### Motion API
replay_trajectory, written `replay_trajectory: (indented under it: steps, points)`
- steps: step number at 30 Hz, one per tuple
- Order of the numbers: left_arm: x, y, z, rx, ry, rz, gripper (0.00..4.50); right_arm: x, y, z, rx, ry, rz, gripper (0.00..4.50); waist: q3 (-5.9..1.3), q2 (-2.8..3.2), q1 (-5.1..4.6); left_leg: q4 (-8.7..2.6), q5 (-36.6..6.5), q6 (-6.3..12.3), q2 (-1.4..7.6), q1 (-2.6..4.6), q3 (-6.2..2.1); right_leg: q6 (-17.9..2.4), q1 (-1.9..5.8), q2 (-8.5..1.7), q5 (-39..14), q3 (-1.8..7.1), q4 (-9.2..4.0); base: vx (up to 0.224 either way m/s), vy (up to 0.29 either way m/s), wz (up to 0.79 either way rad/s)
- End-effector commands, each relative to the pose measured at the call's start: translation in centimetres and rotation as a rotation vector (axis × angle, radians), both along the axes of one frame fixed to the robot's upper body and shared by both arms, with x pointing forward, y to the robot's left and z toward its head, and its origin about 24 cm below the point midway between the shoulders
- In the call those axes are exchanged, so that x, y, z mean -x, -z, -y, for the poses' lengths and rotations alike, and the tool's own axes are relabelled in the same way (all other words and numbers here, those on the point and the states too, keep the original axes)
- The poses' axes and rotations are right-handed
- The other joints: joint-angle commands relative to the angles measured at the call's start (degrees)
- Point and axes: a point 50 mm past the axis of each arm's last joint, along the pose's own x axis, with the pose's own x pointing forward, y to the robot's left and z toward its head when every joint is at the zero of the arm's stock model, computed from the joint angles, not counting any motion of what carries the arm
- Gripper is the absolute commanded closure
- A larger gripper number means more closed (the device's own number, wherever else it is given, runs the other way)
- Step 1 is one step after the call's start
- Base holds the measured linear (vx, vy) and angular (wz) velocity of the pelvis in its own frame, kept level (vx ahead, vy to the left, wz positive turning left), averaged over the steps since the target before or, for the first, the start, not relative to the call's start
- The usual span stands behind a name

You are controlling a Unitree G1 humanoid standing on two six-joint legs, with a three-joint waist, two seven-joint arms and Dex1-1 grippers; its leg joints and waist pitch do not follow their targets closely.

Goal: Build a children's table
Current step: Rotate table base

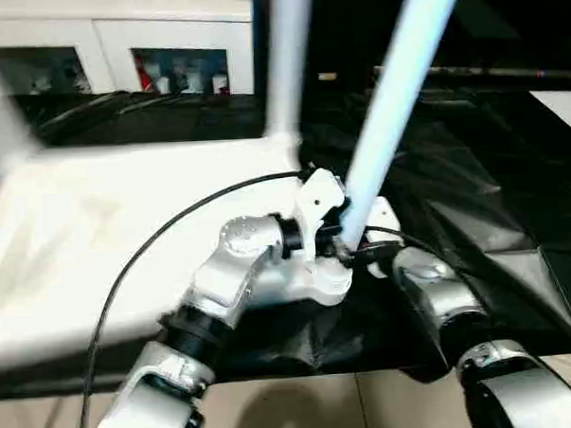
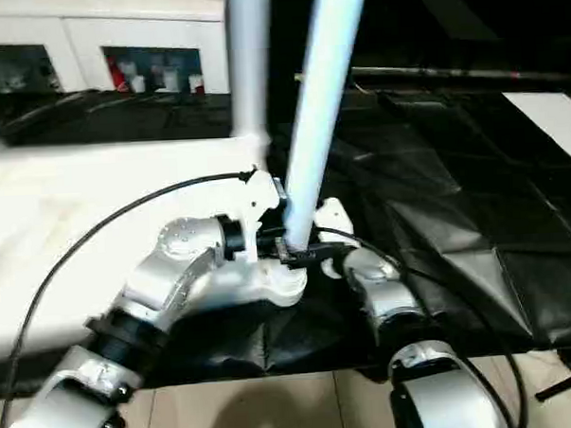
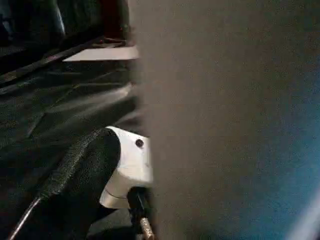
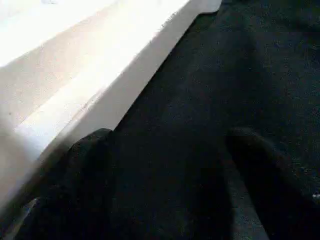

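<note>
top (image 1: 97, 232): white, flat on black-draped bench (image 1: 494, 224)
upright leg (image 1: 286, 62): vertical, at top's far corner
tilted leg (image 1: 394, 95): leans right, base btwn both arms
left end effector (image 1: 336, 233): fingers apart, at tilted leg base
right end effector (image 4: 165, 185): fingers apart, over bench by top's edge

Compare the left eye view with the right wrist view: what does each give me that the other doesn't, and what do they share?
Left eye view: an upright leg at the far corner of the table top, a tilted leg with its lower end down between the two wrists, and cabinets behind. Right wrist view: the right gripper close up, fingers spread with nothing between them. Shared: the white table top and the black-draped work table.
</note>
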Motion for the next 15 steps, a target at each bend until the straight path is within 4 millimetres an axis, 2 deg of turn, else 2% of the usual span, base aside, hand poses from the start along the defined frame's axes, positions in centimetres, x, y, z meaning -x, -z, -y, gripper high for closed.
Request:
replay_trajectory:
  steps: [1,2,3,4,5,7,9,10,11,12,13,15]
  points:
    - [0.3,0.9,-1.3,-0.064,0.031,-0.035,0.03,-0.7,-1.6,0.2,-0.009,-0.014,0.07,0.47,-4.26,0.59,0.68,-3.42,-12.03,2.06,1.26,1.08,-0.82,-15.88,3.05,-3.21,-1.04,1.89,-3.85,0.0,0.0,0.0]
    - [0.4,0.9,-1.5,-0.07,0.036,-0.039,0.03,-0.7,-1.6,0.2,-0.008,-0.014,0.071,0.47,-4.23,0.5,0.83,-3.41,-11.67,2.38,1.36,1.06,-0.82,-16.28,3.07,-3.26,-0.6,1.87,-3.7,0.0,0.0,0.0]
    - [1.1,1.7,-2.8,-0.142,0.084,-0.069,0.03,-0.7,-1.7,1.1,-0.004,-0.006,0.074,0.47,-4.18,0.69,1.04,-3.45,-11.95,2.32,1.44,1.23,-0.77,-16.39,2.96,-3.32,-1.09,1.89,-3.76,0.0,0.0,0.0]
    - [1.2,1.9,-3.1,-0.158,0.09,-0.075,0.03,-0.6,-1.6,1.2,-0.001,-0.005,0.074,0.47,-4.13,0.81,1.07,-3.55,-12.2,2.24,1.52,1.13,-0.86,-16.3,2.96,-3.35,-1.63,1.85,-3.7,0.0,0.0,0.0]
    - [1.8,2.6,-4.0,-0.221,0.107,-0.109,0.03,-0.5,-1.6,1.9,0.014,-0.003,0.072,0.47,-4.08,0.83,1.15,-3.62,-12.93,1.78,1.64,1.48,-0.77,-15.98,2.75,-3.22,-2.58,1.87,-3.71,0.0,0.0,0.0]
    - [2.0,3.0,-4.5,-0.252,0.105,-0.135,0.03,-0.4,-1.6,2.2,0.026,-0.004,0.071,0.47,-3.87,0.83,1.03,-3.7,-13.7,1.32,1.42,1.59,-0.57,-14.94,2.5,-2.84,-4.49,1.96,-3.94,0.0,0.0,0.0]
    - [2.6,3.4,-5.7,-0.315,0.08,-0.184,0.03,0.0,-1.5,3.4,0.063,-0.008,0.068,0.47,-3.79,1.2,1.56,-3.79,-15.28,-0.01,1.57,1.85,-0.56,-14.19,2.26,-3.01,-6.98,2.06,-4.13,0.0,0.0,0.0]
    - [2.7,3.5,-6.0,-0.33,0.067,-0.194,0.2,0.1,-1.5,3.8,0.07,-0.01,0.066,0.47,-3.73,1.0,1.62,-3.84,-15.46,-0.01,1.51,1.8,-0.52,-14.05,2.24,-2.94,-7.35,2.09,-4.25,0.0,0.0,0.0]
    - [2.9,3.4,-6.4,-0.338,0.049,-0.218,0.3,0.3,-1.7,4.5,0.081,-0.007,0.066,0.47,-3.71,1.17,1.94,-3.94,-15.75,-0.4,1.54,1.82,-0.58,-13.85,2.25,-3.04,-8.05,2.1,-4.34,0.0,0.0,0.0]
    - [3.1,3.3,-6.7,-0.339,0.046,-0.233,0.38,0.3,-1.7,4.8,0.087,-0.007,0.068,0.47,-3.69,1.01,2.19,-3.91,-15.63,-0.61,1.52,1.77,-0.56,-13.75,2.29,-3.07,-7.95,2.14,-4.26,0.0,0.0,0.0]
    - [3.4,3.2,-7.1,-0.36,0.042,-0.254,0.38,0.5,-1.8,5.2,0.092,-0.007,0.067,0.47,-3.67,0.95,2.21,-3.93,-15.35,-0.55,1.45,1.66,-0.58,-13.58,2.3,-3.02,-8.04,2.14,-4.28,0.0,0.0,0.0]
    - [3.9,3.2,-8.0,-0.417,0.026,-0.299,0.72,0.8,-2.1,6.2,0.118,-0.018,0.065,0.47,-3.64,0.78,2.27,-3.93,-15.39,-0.52,1.35,1.6,-0.56,-13.13,2.32,-2.97,-8.88,2.14,-4.35,0.0,0.0,0.0]
